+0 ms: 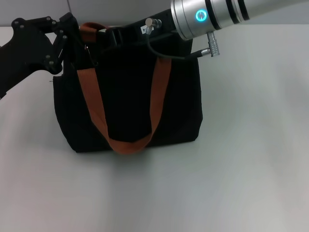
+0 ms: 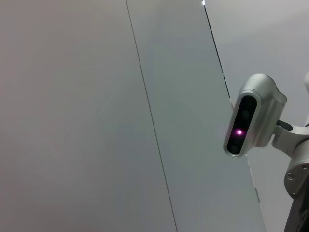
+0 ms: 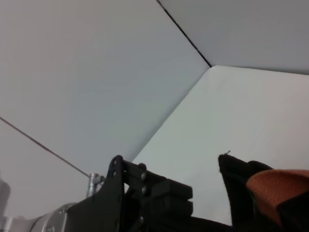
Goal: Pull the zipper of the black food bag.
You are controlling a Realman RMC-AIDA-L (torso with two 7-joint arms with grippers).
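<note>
The black food bag (image 1: 125,101) stands upright in the middle of the white table, with a rust-orange strap (image 1: 94,106) hanging down its front. My left gripper (image 1: 77,46), a black linkage, is at the bag's top left corner beside the strap's upper end. My right gripper (image 1: 118,35) reaches in over the bag's top edge and is dark against the black fabric. The zipper pull is not clearly visible along the top. The right wrist view shows a corner of the bag (image 3: 236,193), a piece of strap (image 3: 275,186) and a black gripper linkage (image 3: 149,193).
The white table (image 1: 241,169) spreads around the bag on all sides. My silver right forearm (image 1: 222,14) with a cable crosses above the bag's right side. The left wrist view shows only wall panels and a silver camera head (image 2: 251,118).
</note>
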